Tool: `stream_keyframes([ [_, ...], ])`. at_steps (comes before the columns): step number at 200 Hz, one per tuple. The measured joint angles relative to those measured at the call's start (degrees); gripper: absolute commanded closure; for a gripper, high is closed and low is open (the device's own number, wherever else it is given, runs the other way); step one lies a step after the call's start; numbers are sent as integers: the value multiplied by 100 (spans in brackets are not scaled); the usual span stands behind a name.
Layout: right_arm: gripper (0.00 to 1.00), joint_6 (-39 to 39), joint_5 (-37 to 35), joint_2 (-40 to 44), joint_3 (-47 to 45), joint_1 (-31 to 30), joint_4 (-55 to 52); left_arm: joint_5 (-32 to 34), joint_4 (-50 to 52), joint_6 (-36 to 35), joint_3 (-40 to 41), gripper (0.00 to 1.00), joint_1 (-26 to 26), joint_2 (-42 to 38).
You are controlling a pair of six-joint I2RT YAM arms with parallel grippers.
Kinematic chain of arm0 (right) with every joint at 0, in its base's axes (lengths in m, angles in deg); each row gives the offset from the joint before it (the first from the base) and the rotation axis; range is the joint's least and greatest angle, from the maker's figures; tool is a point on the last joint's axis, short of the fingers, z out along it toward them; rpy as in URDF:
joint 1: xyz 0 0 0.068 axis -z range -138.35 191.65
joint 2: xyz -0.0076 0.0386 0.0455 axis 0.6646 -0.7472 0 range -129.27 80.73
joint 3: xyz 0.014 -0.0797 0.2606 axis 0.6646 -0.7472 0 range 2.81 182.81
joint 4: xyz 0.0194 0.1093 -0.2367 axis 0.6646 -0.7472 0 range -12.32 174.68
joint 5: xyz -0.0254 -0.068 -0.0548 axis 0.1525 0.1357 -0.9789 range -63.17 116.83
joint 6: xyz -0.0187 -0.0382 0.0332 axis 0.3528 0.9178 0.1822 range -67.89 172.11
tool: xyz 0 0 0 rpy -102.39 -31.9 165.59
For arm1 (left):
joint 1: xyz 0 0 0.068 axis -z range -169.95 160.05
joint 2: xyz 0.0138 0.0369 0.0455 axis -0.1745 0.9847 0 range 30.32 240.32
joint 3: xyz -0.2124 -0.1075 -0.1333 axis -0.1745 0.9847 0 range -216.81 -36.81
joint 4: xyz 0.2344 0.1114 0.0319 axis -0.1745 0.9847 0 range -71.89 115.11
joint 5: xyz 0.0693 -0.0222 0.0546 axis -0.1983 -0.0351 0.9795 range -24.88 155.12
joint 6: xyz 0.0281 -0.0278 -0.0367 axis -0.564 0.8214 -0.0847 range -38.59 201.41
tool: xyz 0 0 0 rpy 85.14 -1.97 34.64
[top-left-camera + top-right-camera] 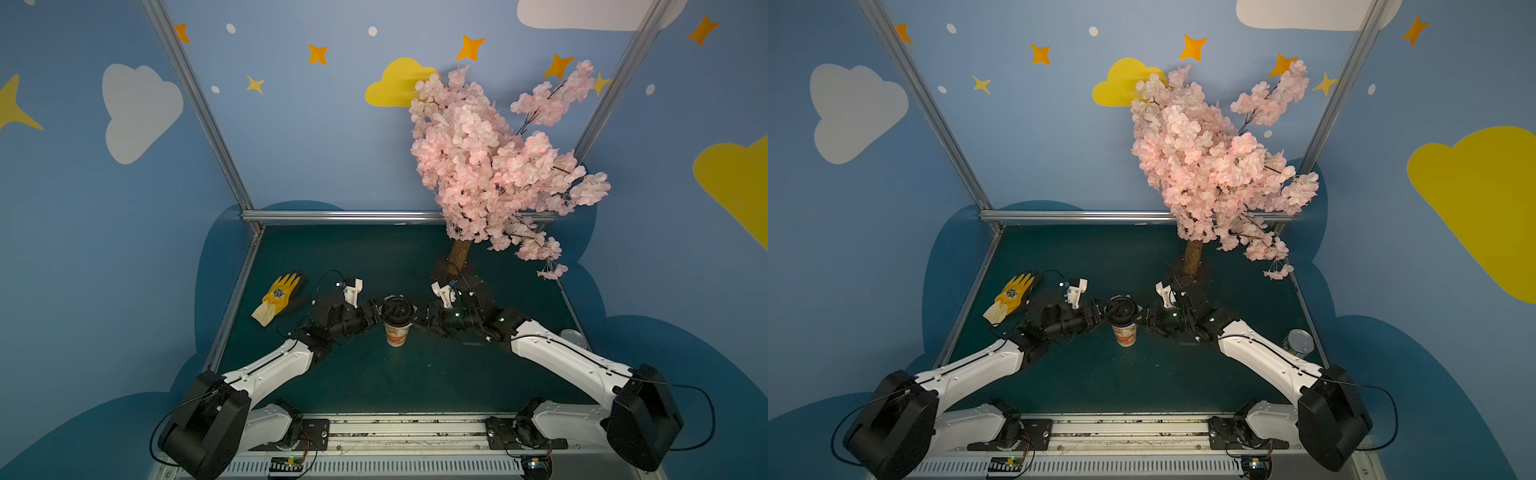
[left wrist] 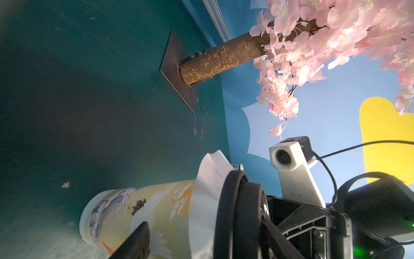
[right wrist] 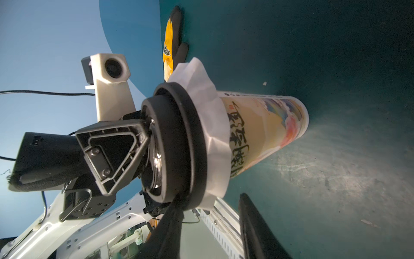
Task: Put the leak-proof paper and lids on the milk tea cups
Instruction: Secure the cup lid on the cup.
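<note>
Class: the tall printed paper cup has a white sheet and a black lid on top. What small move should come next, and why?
Probably press the black round plastic lid gently straight down. The thin white round paper sheet already drapes over the mouth of the tall printed paper cup, pleated under the lid, and the left gripper and right gripper both reach the lid.

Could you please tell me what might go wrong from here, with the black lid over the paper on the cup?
The leak-proof paper bunches unevenly under the black lid; pressing down might crease, shift or tear it.
The left end effector and right end effector both crowd the top of the tall, upright milk tea cup; a sideways nudge could tip it.
</note>
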Motion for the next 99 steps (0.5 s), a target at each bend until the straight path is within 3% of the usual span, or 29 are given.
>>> stream_keyframes([
  [59,75,-111,157,-74,-136,44,415,13,-37,2,0,27,-7,35],
  [99,79,-195,188,-149,-247,50,706,11,-118,4,0,28,-7,83],
])
